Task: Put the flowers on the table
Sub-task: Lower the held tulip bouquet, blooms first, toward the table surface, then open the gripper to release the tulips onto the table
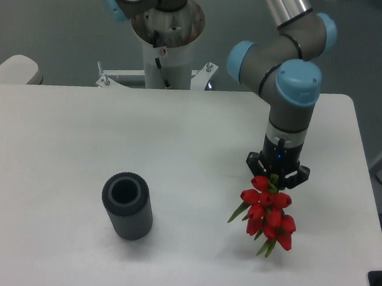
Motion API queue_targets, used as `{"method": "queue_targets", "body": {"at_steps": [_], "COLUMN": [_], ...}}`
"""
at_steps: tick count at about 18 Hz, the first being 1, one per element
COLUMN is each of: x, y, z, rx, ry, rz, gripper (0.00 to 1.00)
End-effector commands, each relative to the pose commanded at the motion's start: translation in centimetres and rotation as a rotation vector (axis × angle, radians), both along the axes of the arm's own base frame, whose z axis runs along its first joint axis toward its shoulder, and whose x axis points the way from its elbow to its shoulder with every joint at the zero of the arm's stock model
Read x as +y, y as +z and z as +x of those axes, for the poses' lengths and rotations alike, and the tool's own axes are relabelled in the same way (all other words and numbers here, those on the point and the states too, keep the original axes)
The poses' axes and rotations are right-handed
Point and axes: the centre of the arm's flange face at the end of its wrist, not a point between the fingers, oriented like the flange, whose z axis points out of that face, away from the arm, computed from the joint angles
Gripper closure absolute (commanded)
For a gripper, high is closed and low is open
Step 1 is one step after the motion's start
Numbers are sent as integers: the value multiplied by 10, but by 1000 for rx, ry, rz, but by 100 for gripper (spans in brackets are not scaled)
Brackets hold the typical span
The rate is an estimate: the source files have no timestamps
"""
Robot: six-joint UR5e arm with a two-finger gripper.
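The flowers (267, 212), a bunch of red tulips with green leaves, hang at the right of the white table (65, 132), blooms toward the front edge. My gripper (276, 176) points straight down over their upper end and is shut on the flowers where the stems meet. The bunch's lower tip is very close to the tabletop; whether it touches cannot be told. The stems are mostly hidden by the blooms and the fingers.
A dark grey ribbed cylinder vase (126, 205) stands upright at the front left of centre, well apart from the bunch. The robot's base (166, 44) rises behind the table's far edge. The table's right edge lies near the gripper.
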Motion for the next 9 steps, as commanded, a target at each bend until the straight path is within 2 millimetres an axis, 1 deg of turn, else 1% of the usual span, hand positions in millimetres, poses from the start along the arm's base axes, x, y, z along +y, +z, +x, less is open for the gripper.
{"method": "queue_targets", "body": {"at_steps": [5, 7, 8, 9], "x": [3, 4, 5, 11], "y": [-12, -19, -24, -25], "z": [-6, -9, -9, -7], "rx": [-11, -17, -16, -9], "ry": [-3, -1, -2, -11], "rz": [-8, -19, -36, -49], "gripper": [72, 72, 72, 72]}}
